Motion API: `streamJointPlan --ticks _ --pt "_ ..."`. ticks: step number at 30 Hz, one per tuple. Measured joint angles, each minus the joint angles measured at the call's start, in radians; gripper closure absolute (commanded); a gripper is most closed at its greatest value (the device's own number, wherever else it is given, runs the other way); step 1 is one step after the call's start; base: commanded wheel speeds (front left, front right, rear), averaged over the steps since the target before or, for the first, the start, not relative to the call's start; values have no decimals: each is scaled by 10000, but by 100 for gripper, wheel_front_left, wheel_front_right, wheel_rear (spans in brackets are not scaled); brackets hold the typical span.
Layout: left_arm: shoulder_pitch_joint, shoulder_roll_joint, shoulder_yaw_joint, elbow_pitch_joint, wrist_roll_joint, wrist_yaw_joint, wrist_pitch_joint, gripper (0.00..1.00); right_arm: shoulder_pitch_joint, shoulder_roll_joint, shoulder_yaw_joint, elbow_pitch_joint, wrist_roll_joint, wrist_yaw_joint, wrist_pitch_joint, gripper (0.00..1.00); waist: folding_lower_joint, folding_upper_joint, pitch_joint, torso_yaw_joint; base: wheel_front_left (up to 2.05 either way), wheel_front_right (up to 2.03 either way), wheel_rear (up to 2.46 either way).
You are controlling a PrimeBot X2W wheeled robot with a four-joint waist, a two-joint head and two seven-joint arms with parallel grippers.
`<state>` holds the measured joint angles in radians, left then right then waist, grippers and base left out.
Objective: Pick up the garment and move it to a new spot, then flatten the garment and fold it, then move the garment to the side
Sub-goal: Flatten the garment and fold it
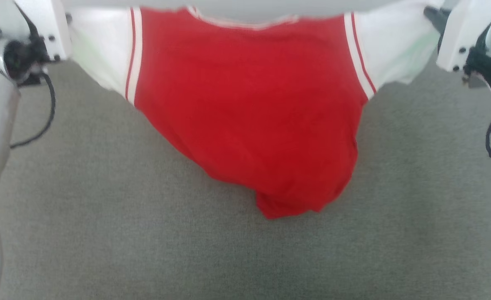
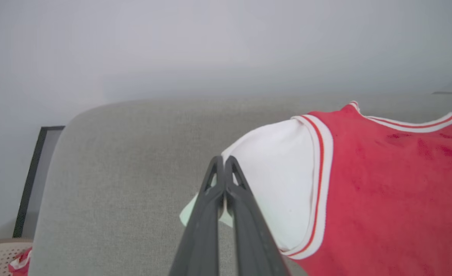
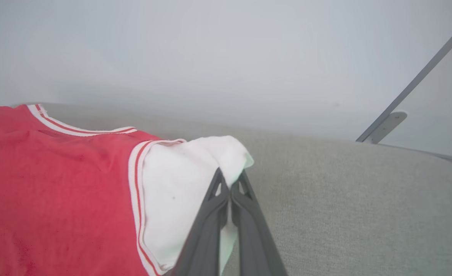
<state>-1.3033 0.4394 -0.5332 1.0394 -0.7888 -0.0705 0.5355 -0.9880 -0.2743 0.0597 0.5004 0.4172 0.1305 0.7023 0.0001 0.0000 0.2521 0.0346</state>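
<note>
Soft red garment (image 1: 249,104) sagged limply. Left pincer (image 2: 224,159) and right pincer (image 3: 230,176) each clamped a white sleeve (image 2: 272,180), seemingly sensible holds.

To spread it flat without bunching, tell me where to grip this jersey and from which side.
Grip the garment at the ends of the left sleeve and right sleeve, each from its own outer side: they jut out as thin loose edges, while the red body sags bunched at the hem. The left gripper and right gripper are shut there.
</note>
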Motion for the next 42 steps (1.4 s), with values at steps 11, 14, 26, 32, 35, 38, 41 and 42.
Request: streamJointPlan --ticks 11,14,26,32,35,38,41,42 --pt "-1140 546 31 -617 261 130 -374 100 -1192 537 52 211 -65 0 -1156 100 0 0 -1894 -361 0 0 0" --pt "-1418 660 52 -807 349 140 -541 100 -1569 560 17 422 -142 0 -1383 100 -1 1 -2253 -457 0 0 0" --pt "-1633 934 111 -1202 328 217 -604 100 -2211 585 63 1168 -136 0 -1764 100 -1 1 -2511 -592 0 0 0" --pt "-1679 865 144 -1423 343 221 -1281 100 -2642 347 408 1590 -299 0 -2566 100 0 0 -1972 -583 0 0 0" --pt "-1884 709 201 -1427 345 222 -1707 100 -2989 213 642 1933 -407 0 -3296 100 -1 0 -1544 -579 0 0 0" --pt "-2288 531 240 -1411 410 295 -2249 100 -3553 144 976 2219 -654 0 -4201 100 -1 0 -1039 -576 0 0 0" --pt "-2890 477 249 -1338 612 311 -3018 100 -4174 46 1256 2615 -997 2 -5269 100 -1 0 -466 -579 0 0 0" --pt "-3104 430 236 -1315 702 309 -3359 100 -4425 0 1313 2777 -1104 2 -5662 100 -1 0 -274 -580 0 0 0"
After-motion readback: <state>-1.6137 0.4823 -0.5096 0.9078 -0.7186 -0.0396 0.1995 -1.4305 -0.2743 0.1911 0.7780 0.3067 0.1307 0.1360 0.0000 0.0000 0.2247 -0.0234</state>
